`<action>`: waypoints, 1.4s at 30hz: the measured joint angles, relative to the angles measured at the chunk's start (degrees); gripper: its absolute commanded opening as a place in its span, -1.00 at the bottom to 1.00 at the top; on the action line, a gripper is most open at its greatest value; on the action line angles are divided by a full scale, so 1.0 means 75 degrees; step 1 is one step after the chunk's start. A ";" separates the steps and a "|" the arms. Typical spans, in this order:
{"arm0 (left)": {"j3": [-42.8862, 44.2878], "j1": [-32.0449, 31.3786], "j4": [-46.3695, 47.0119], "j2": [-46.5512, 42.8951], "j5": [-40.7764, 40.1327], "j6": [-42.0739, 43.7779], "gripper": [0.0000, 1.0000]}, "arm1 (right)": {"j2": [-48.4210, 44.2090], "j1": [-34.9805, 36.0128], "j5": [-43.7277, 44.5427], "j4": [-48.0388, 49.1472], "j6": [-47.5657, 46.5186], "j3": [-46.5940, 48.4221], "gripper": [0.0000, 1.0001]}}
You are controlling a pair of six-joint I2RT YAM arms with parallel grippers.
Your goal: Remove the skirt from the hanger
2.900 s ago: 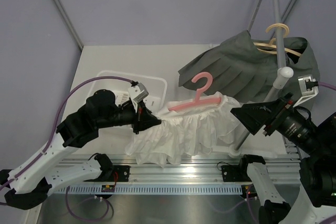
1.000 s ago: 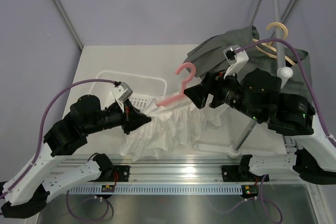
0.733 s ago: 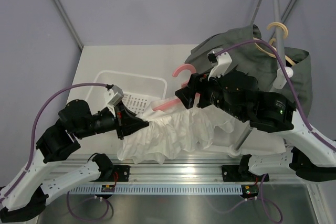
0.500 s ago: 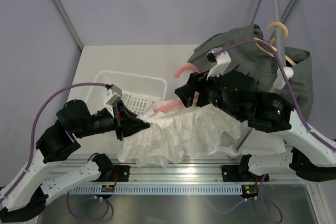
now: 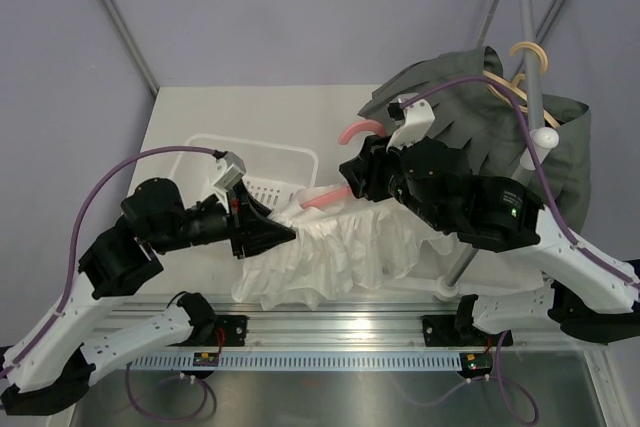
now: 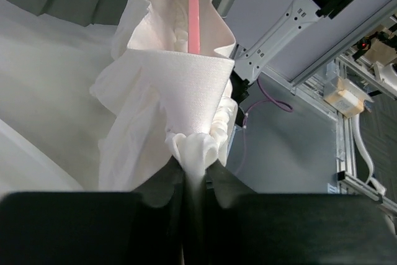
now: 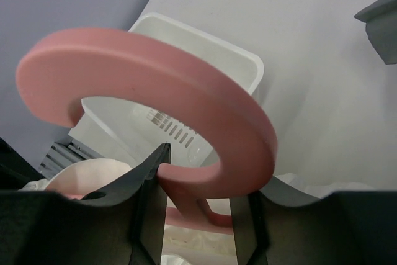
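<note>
A white ruffled skirt point(image 5: 340, 257) hangs on a pink hanger point(image 5: 318, 197) above the table. My left gripper point(image 5: 283, 235) is opening at the left end of the skirt's waistband. In the left wrist view the gripper point(image 6: 195, 169) holds a bunched fold of the skirt point(image 6: 186, 85), and the hanger's pink arm point(image 6: 193, 4) runs inside the waistband. My right gripper point(image 5: 350, 179) sits at the base of the hanger's hook. Its fingers point(image 7: 197, 178) press on both sides of the hook point(image 7: 186, 85), just above the neck.
A white slotted basket point(image 5: 250, 152) stands on the table behind the left gripper, also seen in the right wrist view point(image 7: 205, 41). A grey pleated skirt point(image 5: 470, 87) hangs on a wooden hanger point(image 5: 525, 52) from a rack pole point(image 5: 528, 27) at the right.
The right jaws have closed in on the hanger's hook, and the hook has moved left. The left gripper drew the skirt leftward, then came back slightly right.
</note>
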 measured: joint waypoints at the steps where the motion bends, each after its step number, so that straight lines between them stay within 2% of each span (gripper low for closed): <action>1: 0.0009 0.0000 0.0032 0.0029 -0.0012 0.0009 -0.12 | 0.0058 0.0000 0.0067 -0.0073 0.0023 0.0067 -1.00; 2: 0.0009 0.0000 0.0114 0.0032 -0.0038 0.0000 0.02 | 0.0134 0.0015 0.0096 -0.0143 0.0035 0.0114 -1.00; 3: 0.0009 0.0000 0.0163 0.0032 -0.0052 0.0023 0.29 | 0.0207 0.0029 0.0125 -0.0184 0.0052 0.0134 -1.00; 6: -0.0052 0.0012 0.0297 -0.0073 -0.0143 0.0026 0.51 | 0.0490 0.0061 0.0230 -0.0417 0.0163 0.0169 -1.00; 13: -0.0501 0.0020 0.0224 -0.0679 -0.0178 0.0172 0.73 | 0.0682 0.0079 0.0516 -0.1081 0.0216 0.0854 -1.00; 22: -0.1023 0.0020 -0.0006 -0.0970 -0.0291 0.0277 0.71 | 0.0341 0.0079 0.0624 -0.1338 0.0198 0.1498 -1.00; 23: -0.1064 0.0020 -0.0044 -0.0970 -0.0312 0.0283 0.68 | 0.0309 0.0079 0.0638 -0.1373 0.0198 0.1521 -1.00; 26: -0.1128 0.0020 -0.0198 -0.0970 -0.0399 0.0332 0.07 | 0.0201 0.0079 0.0714 -0.1478 0.0195 0.1594 -1.00; 27: -0.1148 0.0020 -0.0221 -0.0970 -0.0434 0.0344 -0.50 | 0.0154 0.0079 0.0726 -0.1492 0.0195 0.1594 -1.00; 29: -0.1169 0.0020 -0.0262 -0.0970 -0.0522 0.0350 -0.93 | 0.0052 0.0076 0.0737 -0.1539 0.0195 0.1594 -1.00; 30: -0.1172 0.0020 -0.0283 -0.0973 -0.0577 0.0373 -1.00 | -0.0009 0.0079 0.0758 -0.1565 0.0195 0.1594 -1.00; 36: -0.1172 0.0017 -0.0326 -0.1026 -0.1169 0.0405 -1.00 | -0.0283 0.0117 0.0935 -0.1798 0.0233 0.1594 -1.00; 42: -0.1177 -0.0012 -0.0382 -0.1594 -0.2506 0.0181 -1.00 | -0.0379 0.0184 0.1075 -0.1781 0.0382 0.1591 -1.00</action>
